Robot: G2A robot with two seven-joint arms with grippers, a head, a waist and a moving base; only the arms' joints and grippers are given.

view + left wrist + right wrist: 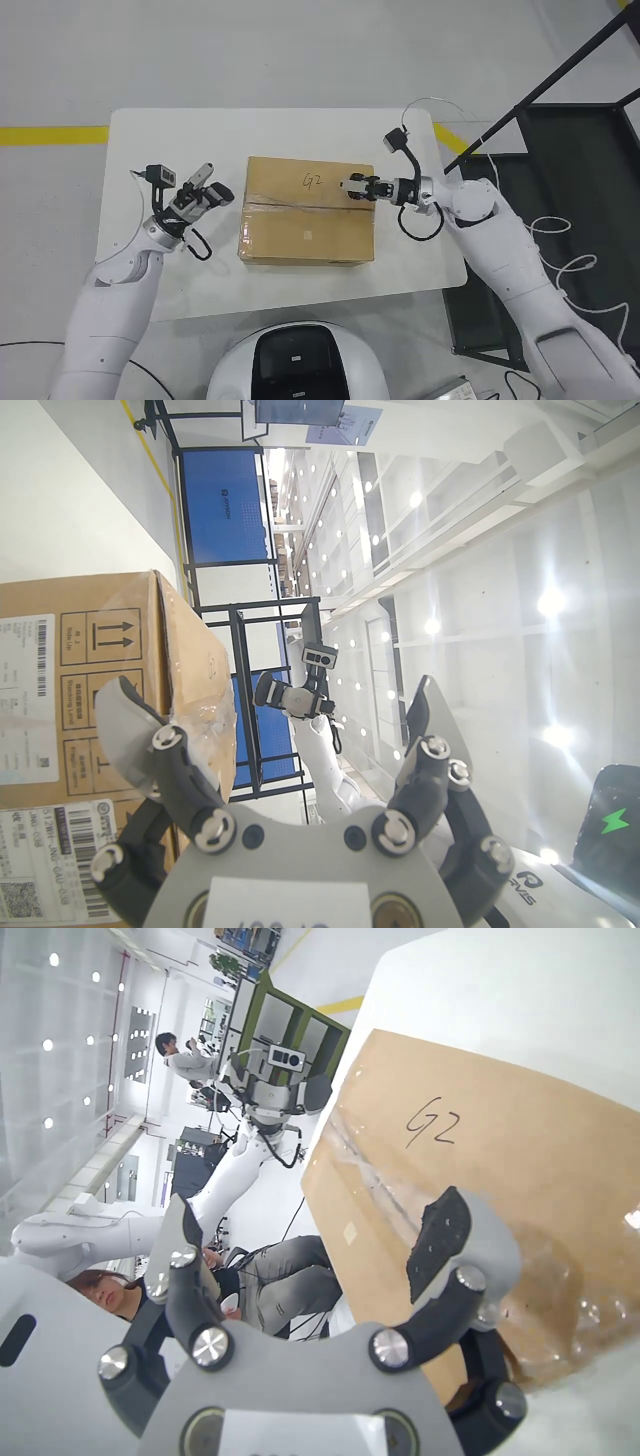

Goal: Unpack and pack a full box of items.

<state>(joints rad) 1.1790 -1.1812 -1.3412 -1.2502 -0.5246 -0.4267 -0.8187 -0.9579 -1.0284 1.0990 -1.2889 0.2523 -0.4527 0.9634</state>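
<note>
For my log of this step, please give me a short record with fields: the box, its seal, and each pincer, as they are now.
box: brown cardboard, flaps closed, standing on the white table
seal: clear tape along the top seam
left pincer: open, empty, beside the box's left end, with a gap
right pincer: open, empty, above the top's right edge near the seam; contact cannot be told

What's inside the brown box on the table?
Nothing inside shows: the cardboard box is shut, its top closed and sealed with clear tape. Only the outside is visible, with a handwritten mark on top. Its contents are covered.
</note>
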